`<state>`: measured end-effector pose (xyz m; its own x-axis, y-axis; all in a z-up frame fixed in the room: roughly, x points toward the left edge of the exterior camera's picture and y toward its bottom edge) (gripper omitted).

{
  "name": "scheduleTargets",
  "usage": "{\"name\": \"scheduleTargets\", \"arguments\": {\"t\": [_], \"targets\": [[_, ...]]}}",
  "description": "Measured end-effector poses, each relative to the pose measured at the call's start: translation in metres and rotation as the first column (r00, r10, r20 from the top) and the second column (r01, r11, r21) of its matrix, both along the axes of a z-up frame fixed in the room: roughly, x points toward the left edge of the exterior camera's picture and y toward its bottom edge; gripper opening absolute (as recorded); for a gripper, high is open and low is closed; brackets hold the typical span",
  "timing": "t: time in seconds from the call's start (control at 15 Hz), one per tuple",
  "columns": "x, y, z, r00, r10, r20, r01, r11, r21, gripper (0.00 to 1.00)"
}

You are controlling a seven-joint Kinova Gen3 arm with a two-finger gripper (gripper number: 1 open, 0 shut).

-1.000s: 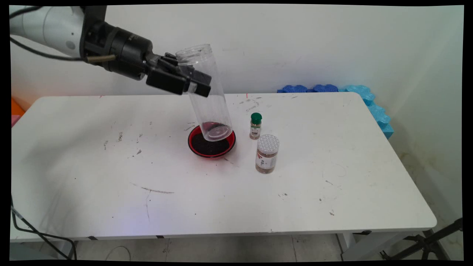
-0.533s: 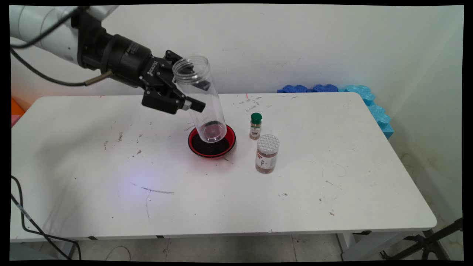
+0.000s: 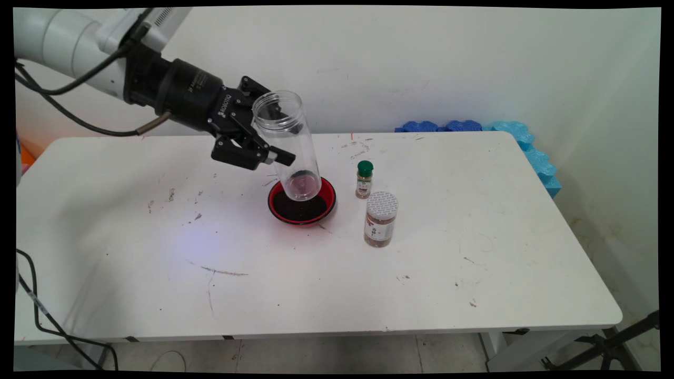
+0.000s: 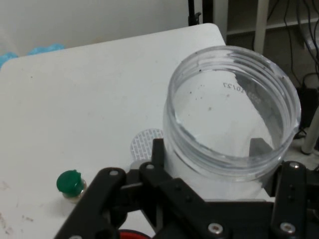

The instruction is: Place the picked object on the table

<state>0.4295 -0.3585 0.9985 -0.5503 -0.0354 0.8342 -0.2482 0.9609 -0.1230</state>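
My gripper is shut on a tall clear plastic jar, gripping its middle. The jar is lidless and nearly empty, mouth up and tilted to the upper left, its base hanging over a red bowl of dark grains. In the hand view the clear jar's open mouth fills the right half, with my black fingers clamped on either side of its wall.
A small green-capped spice bottle stands just right of the bowl, also the green-capped bottle at the hand view's lower left. A wider white-lidded spice jar stands in front of it. Blue foam pieces lie at the table's back right edge.
The arm has turned the jar more upright and lowered it a little, moving the hand down and slightly right; the jar's base stays over the bowl.
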Motion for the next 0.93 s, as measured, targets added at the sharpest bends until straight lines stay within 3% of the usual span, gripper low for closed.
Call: {"name": "scheduleTargets", "arguments": {"t": [0.6, 0.93], "targets": [[-0.005, -0.004, -0.007, 0.997, 0.072, -0.009, -0.071, 0.996, 0.047, 0.00], [-0.007, 0.001, -0.022, 0.995, 0.103, -0.019, -0.101, 0.991, 0.084, 0.00]]}}
